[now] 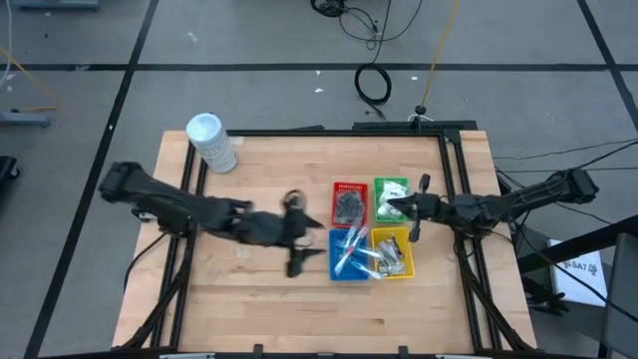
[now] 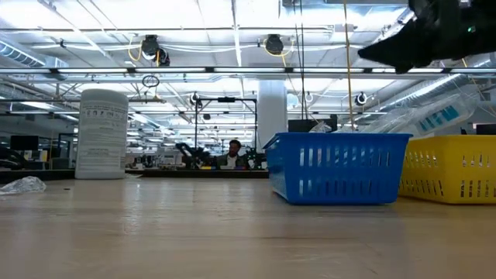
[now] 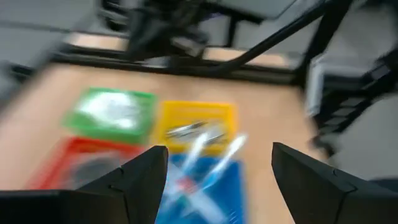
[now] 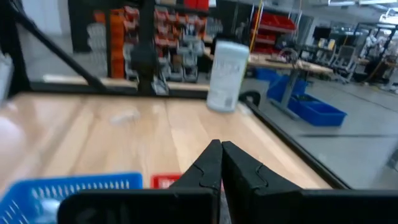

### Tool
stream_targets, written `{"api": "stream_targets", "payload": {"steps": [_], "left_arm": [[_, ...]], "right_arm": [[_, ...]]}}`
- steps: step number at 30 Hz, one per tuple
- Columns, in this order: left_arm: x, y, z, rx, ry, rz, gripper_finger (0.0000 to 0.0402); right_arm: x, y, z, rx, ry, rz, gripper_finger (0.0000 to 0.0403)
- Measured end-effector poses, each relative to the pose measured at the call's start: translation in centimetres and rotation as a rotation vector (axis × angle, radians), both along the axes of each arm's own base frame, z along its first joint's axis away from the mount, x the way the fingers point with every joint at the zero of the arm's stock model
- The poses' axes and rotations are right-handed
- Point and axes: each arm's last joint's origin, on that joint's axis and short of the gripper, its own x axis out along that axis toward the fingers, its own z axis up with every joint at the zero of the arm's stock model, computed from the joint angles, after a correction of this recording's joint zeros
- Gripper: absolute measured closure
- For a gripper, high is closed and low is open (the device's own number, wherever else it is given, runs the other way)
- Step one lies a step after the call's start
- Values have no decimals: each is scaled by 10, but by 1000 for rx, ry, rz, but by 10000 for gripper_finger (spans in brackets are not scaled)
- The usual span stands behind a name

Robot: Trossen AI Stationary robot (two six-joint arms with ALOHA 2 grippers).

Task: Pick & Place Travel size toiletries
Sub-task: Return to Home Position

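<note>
Four small square trays stand together right of centre: red (image 1: 349, 202), green (image 1: 391, 194), blue (image 1: 349, 255) and yellow (image 1: 393, 253). Slim clear-wrapped blue-and-white sticks (image 3: 205, 155) lie in the blue tray, their ends reaching over the yellow one (image 2: 434, 120). The red tray holds dark grey bundles, the green tray white packets. My left gripper (image 1: 317, 239) hangs open above the blue tray's left edge, with nothing between its fingers (image 3: 214, 180). My right gripper (image 1: 396, 206) is shut and empty, held level above the green and yellow trays (image 4: 221, 168).
A tall white tub (image 1: 211, 143) stands at the table's far left corner. A crumpled clear wrapper (image 2: 23, 184) lies on the wood left of the trays. Bare wood stretches across the table's near and left parts. A black frame rail (image 1: 319, 132) borders the table.
</note>
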Motion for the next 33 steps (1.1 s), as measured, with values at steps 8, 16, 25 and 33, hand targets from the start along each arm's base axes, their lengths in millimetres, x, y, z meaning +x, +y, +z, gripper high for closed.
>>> {"api": "stream_targets", "payload": {"steps": [8, 16, 25, 33], "left_arm": [[-84, 11, 22, 271, 123, 263, 115], [-145, 41, -38, 220, 0, 312, 117], [-207, 86, -83, 151, -278, 227, 112], [-238, 101, -103, 194, -382, 198, 116]], "right_arm": [[-18, 3, 11, 19, -74, 55, 403], [-33, 0, 15, 27, -105, 66, 403], [-40, -2, 15, 29, -114, 66, 403], [-40, -2, 15, 29, -114, 66, 403]]}}
